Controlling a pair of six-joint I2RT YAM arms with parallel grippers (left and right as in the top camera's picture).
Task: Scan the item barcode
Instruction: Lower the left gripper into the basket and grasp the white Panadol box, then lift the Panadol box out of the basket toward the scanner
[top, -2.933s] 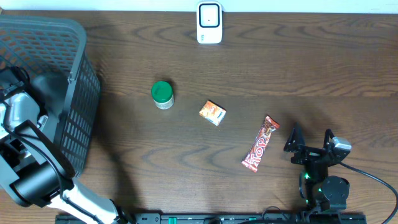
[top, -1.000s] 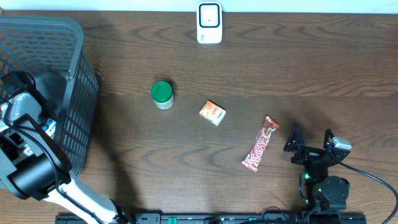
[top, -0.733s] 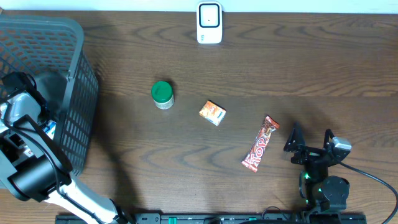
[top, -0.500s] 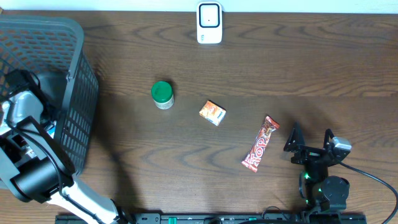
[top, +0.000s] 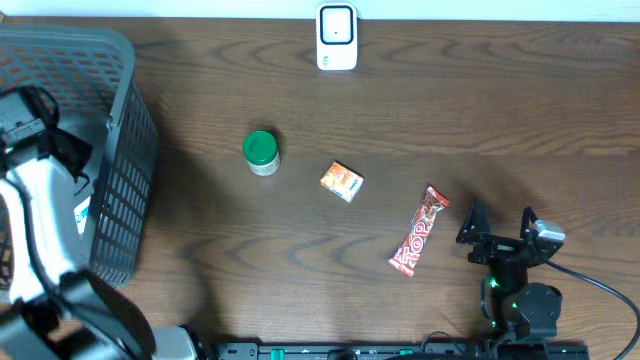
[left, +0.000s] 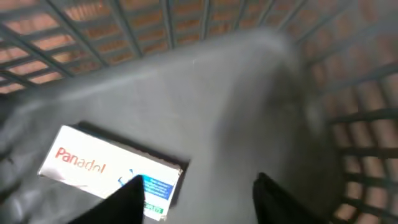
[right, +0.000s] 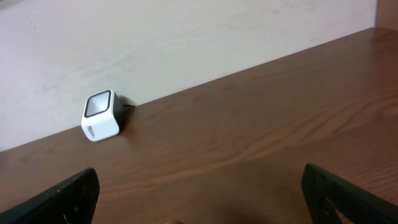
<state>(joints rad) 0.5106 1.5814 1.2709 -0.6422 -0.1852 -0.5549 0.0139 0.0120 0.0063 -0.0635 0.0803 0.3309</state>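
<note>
Left claw (left: 198, 186) was shut 1 sec ago; now it's abt half open w/ nothing in it. Pill box (left: 112, 177) lies loose on the basket (left: 354, 130) floor, right by 1 finger (left: 127, 202). So that 1 doesn't look done. Right claw (right: 200, 180) is wide open, empty, near the candy bar (top: 418, 245). Jar (top: 261, 152), snack box (top: 342, 181) & candy bar wait on the table (top: 500, 120), scanner (top: 337, 37) at the back.
</note>
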